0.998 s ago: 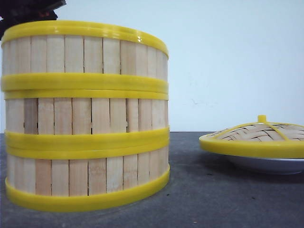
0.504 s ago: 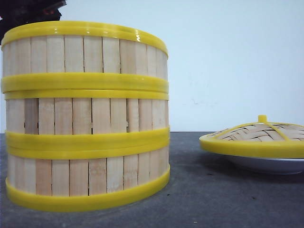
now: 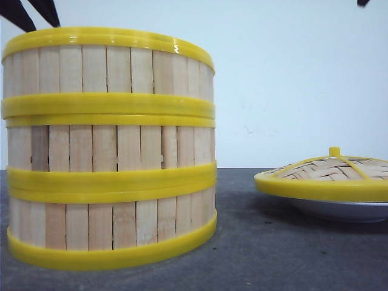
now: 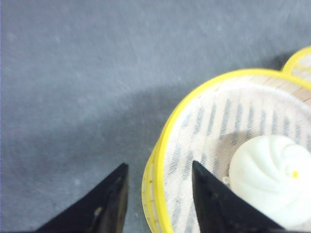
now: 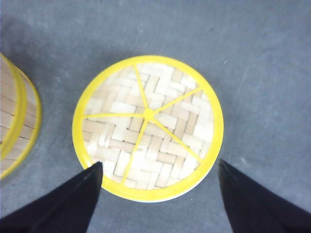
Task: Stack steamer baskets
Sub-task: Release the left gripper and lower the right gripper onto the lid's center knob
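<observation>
All 3 baskets [image 3: 109, 148] sit stacked in one column, rims aligned, so stacking looks done; left gripper [image 4: 158, 194] hangs over the top basket w/ fingers spread, rim between the tips, nothing pinched; a white bun [image 4: 271, 179] lies inside, just past the inner finger. Right gripper [image 5: 160, 194] hovers wide open above the lid [image 5: 148, 127], empty; lid rests on a plate [image 3: 342, 209], probably parked apart from the stack; stack off to one side of it.
</observation>
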You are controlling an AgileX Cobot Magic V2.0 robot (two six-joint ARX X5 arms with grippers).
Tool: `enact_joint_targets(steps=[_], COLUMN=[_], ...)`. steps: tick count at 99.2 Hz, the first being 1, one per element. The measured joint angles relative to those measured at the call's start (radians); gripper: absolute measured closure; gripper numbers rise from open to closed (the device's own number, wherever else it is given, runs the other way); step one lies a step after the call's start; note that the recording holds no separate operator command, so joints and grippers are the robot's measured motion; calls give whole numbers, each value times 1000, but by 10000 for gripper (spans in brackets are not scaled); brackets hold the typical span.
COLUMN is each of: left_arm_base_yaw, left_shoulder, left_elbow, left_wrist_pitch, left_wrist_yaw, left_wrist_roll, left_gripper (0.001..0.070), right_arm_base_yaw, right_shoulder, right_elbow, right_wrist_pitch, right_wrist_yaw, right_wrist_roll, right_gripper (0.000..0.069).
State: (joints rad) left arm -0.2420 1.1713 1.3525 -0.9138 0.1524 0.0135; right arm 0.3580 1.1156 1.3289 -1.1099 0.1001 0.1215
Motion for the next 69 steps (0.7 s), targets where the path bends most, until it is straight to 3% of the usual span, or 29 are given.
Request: enact_joint_targets(steps=[24,57,69], left_arm_base_yaw=[2,2,3], left_shoulder=[-113,-156,-157], left_elbow=[0,0,0], left_wrist_pitch=[-64,-129,-147], left_wrist_yaw=[-3,-150,-171], left_wrist_roll=[0,0,0], left_gripper=[474,474,474], right_arm_base_yaw=[-66,-63,-64], right_shoulder=[139,340,392], right_elbow=[0,0,0], right_wrist_pitch=[17,88,102], right_wrist_yaw=[-29,-33,-47], right_wrist_roll=[-68,-102,-114], right_gripper=[226,226,226])
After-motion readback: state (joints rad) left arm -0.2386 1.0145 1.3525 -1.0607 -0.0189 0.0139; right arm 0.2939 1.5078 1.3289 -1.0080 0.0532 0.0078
